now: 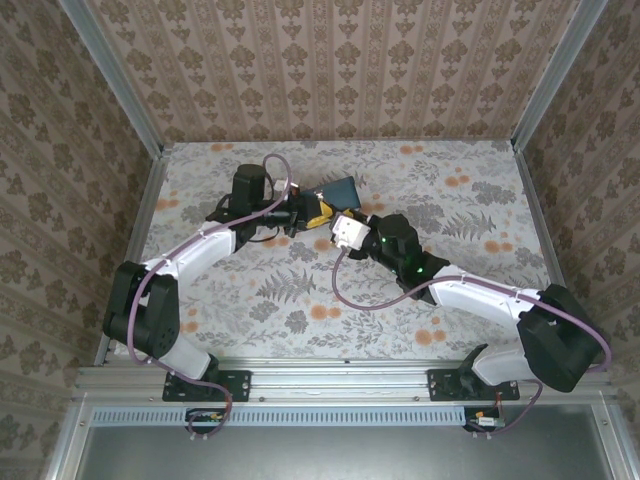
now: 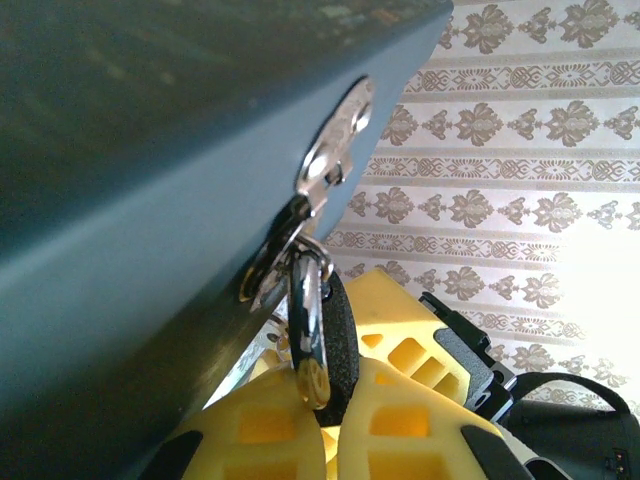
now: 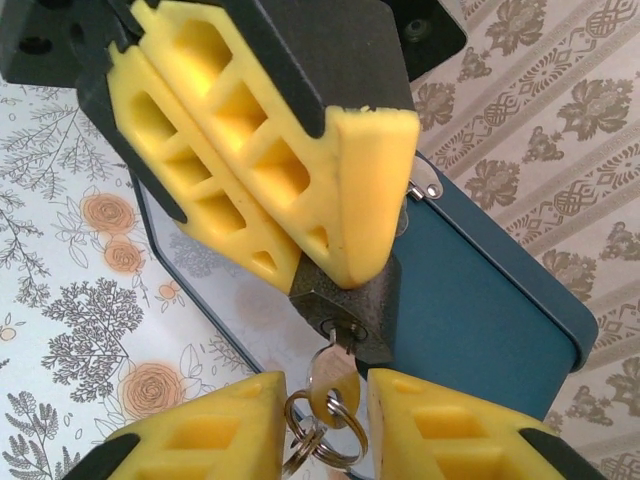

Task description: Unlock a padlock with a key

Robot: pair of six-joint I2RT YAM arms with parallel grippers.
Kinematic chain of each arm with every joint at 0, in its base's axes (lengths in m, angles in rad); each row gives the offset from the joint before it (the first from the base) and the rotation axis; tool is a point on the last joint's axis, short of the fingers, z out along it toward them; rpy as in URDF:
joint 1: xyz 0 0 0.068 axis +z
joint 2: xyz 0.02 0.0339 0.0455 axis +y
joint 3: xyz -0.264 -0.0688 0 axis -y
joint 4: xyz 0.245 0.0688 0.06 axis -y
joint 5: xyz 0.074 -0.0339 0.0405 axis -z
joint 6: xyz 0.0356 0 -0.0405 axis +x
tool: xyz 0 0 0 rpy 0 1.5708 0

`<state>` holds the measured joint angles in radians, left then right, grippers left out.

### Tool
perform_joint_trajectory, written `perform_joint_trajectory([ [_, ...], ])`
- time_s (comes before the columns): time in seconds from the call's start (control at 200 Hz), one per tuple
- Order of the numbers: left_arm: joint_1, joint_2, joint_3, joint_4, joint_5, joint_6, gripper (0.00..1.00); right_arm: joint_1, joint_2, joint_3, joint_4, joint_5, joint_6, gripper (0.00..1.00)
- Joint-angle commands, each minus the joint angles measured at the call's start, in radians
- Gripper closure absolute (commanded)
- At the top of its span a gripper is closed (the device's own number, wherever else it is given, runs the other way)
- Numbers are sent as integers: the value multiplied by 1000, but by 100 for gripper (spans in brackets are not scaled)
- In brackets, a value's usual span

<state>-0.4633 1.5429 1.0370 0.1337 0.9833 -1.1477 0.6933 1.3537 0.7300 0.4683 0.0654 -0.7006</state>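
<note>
Hanging from the padlock (image 3: 355,305), the key (image 3: 333,385) sits between the right fingers (image 3: 200,430).

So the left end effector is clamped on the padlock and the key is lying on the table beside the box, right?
Not quite. The left end effector is clamped on the padlock, but the key is not lying on the table beside the box: it sits in the padlock's keyhole, as the right wrist view shows.

top: overhead, far | L/R wrist: close-up, both see padlock (image 3: 352,308)
</note>
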Motion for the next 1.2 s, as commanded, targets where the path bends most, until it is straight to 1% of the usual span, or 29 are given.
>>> perform_joint_trajectory([
  [0.0, -12, -44, 53, 59, 35, 31, 100, -5, 11, 36, 28, 13, -1, 73],
  [0.125, -20, -41, 56, 63, 35, 28, 100, -6, 13, 42, 27, 2, 9, 75],
  [0.335, -22, -37, 51, 73, 32, 20, 100, -11, 17, 55, 9, -1, 13, 83],
  [0.405, -22, -35, 48, 76, 31, 17, 100, -12, 9, 59, 5, -4, 36, 85],
  [0.525, -23, -35, 44, 88, 25, 9, 100, -13, 4, 65, -9, -12, 74, 94],
  [0.585, -26, -34, 42, 93, 21, 7, 100, -12, -3, 69, -17, -27, 115, 95],
  [0.72, -34, -28, 23, 143, 15, -13, 100, -13, -12, 86, -49, -49, 263, 97],
  [0.79, -41, -26, 17, 171, 16, -25, 100, -13, -15, 82, -33, -52, 358, 99],
  [0.955, -44, -27, 6, 171, 15, -16, 100, -51, -25, 73, 12, -107, 671, 100],
  [1.1, -49, -29, -6, 182, 6, -4, 100, -68, -18, 71, 65, -154, 898, 100],
  [1.195, -56, -33, -14, 195, 0, 2, 100, -77, -8, 55, 132, -184, 1048, 100],
])
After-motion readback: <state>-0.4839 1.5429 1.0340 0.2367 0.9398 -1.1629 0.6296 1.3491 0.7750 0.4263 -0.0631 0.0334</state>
